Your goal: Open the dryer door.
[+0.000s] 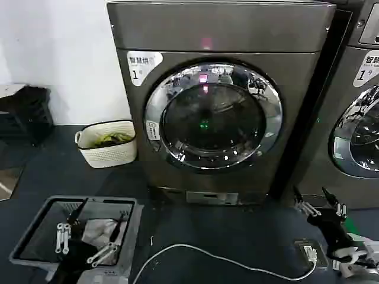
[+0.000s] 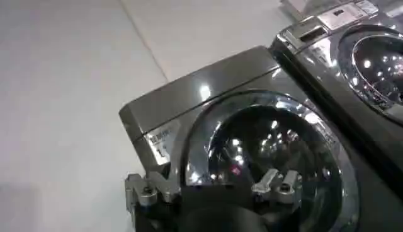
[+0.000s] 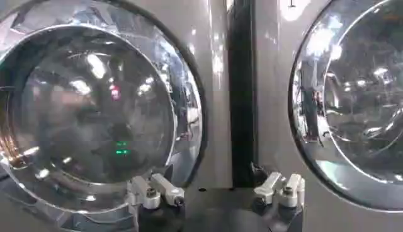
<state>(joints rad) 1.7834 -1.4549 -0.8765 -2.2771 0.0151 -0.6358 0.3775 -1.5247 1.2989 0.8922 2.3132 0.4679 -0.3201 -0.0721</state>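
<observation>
Nearest the head camera, the left gripper (image 1: 86, 242) is hanging low on the robot's left, over a grey basket (image 1: 35, 228) holding light cloth; its jaws are standing wide apart and holding nothing. The right gripper (image 1: 323, 207) is sitting on the robot's right, at door height in front of the gap between the two machines, jaws likewise spread wide and empty. A white cable (image 1: 207, 254) is trailing across the dark floor between them.

Beyond, the dryer (image 1: 219, 29) is standing square ahead, white "1" sticker at upper left. The dryer door (image 1: 213, 115) is filling most of its front and appears to be sitting flush in the frame, apparently closed. A white tub (image 1: 106, 151) is resting on the floor beside the dryer on the robot's left; a second machine (image 1: 361, 77) is standing on the right.

Handling judgement: the door is looking rigid and fairly heavy, hinged, likely latched firm. The chrome ring (image 3: 182, 88) is looking polished and slippery, the glass breakable. Which side carries the hinge cannot be told. The best hold is probably an edge or recess of the ring opposite the hinge, hooked rather than pinched; no handle is plainly showing.
</observation>
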